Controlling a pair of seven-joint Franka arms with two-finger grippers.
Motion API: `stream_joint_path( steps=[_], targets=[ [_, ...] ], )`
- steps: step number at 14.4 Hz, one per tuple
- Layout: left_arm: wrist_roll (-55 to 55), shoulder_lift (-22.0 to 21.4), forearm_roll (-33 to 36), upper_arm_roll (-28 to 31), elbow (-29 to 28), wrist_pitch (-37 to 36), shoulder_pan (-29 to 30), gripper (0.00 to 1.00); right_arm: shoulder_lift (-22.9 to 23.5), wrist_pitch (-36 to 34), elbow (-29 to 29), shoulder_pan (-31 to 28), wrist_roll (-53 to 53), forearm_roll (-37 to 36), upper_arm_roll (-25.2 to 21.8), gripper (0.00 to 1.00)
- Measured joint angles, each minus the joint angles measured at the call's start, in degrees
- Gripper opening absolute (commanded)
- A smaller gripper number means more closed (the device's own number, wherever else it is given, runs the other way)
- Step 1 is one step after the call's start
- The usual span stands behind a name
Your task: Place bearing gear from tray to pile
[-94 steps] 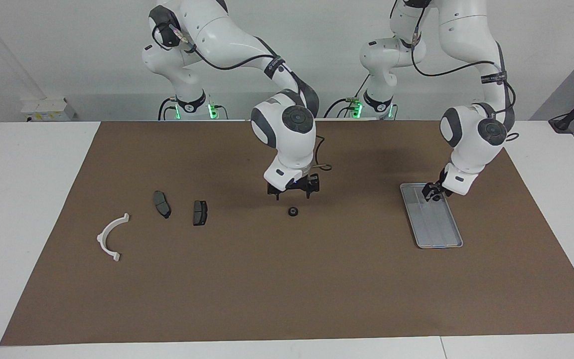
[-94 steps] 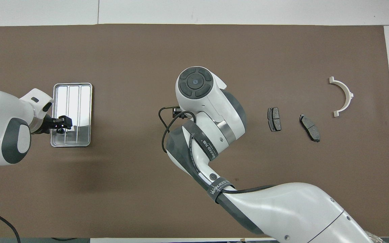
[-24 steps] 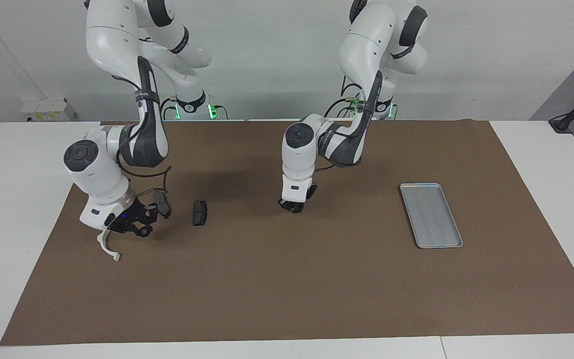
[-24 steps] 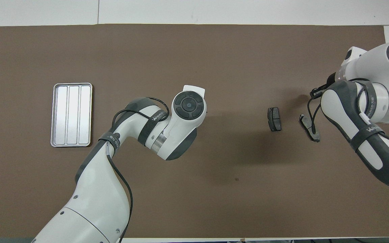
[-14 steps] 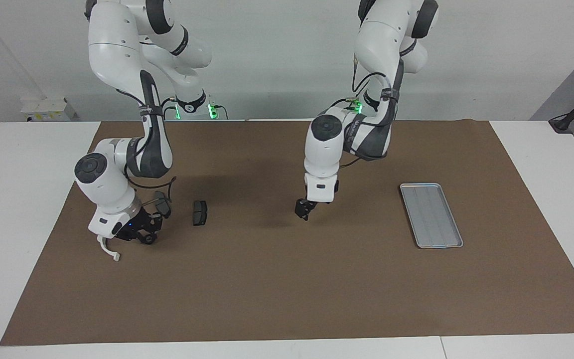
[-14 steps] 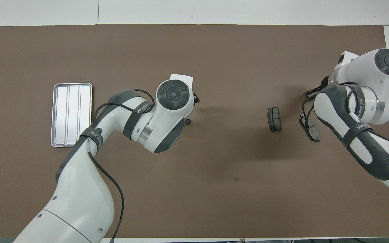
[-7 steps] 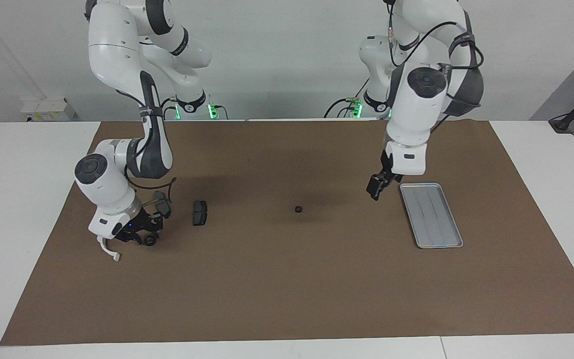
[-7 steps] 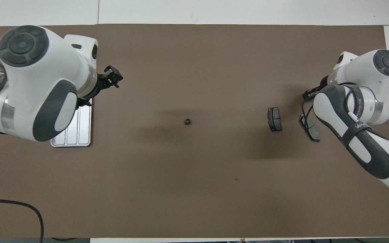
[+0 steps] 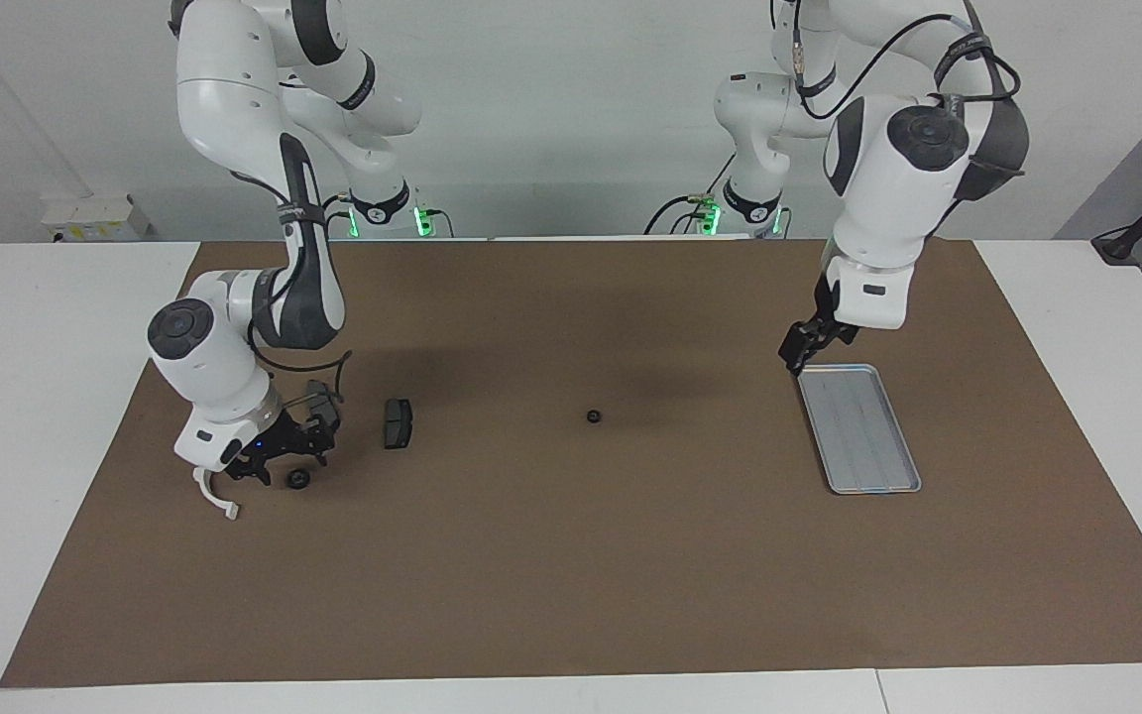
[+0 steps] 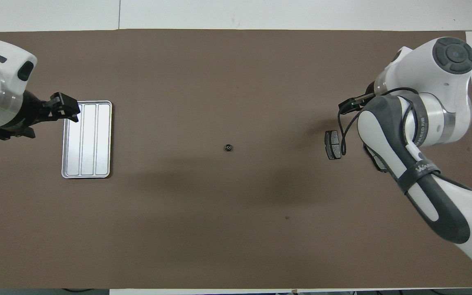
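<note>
Working from the biggest thing down, we have the white desk (image 9: 36, 416) under a brown mat (image 9: 571, 575), and both arms are out over it.

The tray (image 9: 863, 436) lies toward the left arm's end and looks bare in both views. The left claw (image 9: 797, 355) hangs over the tray's end farthest from the robots, jaws parted and holding nothing. We would let that arm wait.

The pile sits toward the right arm's end. It has a white bracket (image 9: 219, 499) and two dark pads. One pad (image 9: 398, 423) is in plain sight and the other pad (image 9: 325, 399) is half hidden by the right arm's wrist.

The right claw (image 9: 284, 458) is low over the mat among these parts. Its jaws look spread, with nothing between them. A bearing gear (image 9: 299, 481) lies free on the mat just beside the fingertips and near the bracket.

We judge the step in hand to be letting go and backing away. To do it well, we lift the right claw straight up before any sideways travel. The gear is round and may roll at a slight nudge from a finger. The bracket's end is also close enough to snag.

A second bearing gear (image 9: 593, 416) lies alone at mid-mat, well apart from both tray and pile. We judge it belongs with the pile, so the job is only part done. To take it we come down squarely with jaws wide.
</note>
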Motion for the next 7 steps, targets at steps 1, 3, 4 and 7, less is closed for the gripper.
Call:
stream_joint_path(
  steps=[1, 3, 4, 7],
  targets=[
    [2.71, -1.11, -0.03, 0.02, -0.02, -1.50, 1.16, 1.00, -0.49, -2.21, 1.48, 3.37, 5.26, -0.02, 0.09, 0.99],
    [6.46, -2.37, -0.04, -0.07, -0.08, -3.58, 2.92, 1.00, -0.68, -5.72, 4.12, 10.75, 16.43, -0.12, 0.18, 0.99],
    [7.88, -2.58, -0.04, -0.14, -0.09, -3.93, 3.62, 1.00, -0.68, -6.64, 4.94, 14.74, 21.89, -0.32, 0.19, 0.99],
    [10.80, -2.60, -0.13, -0.15, -0.15, -4.03, 5.05, 1.00, -0.58, -6.89, 5.51, 23.47, 33.36, -0.66, 0.24, 0.99]
  ],
)
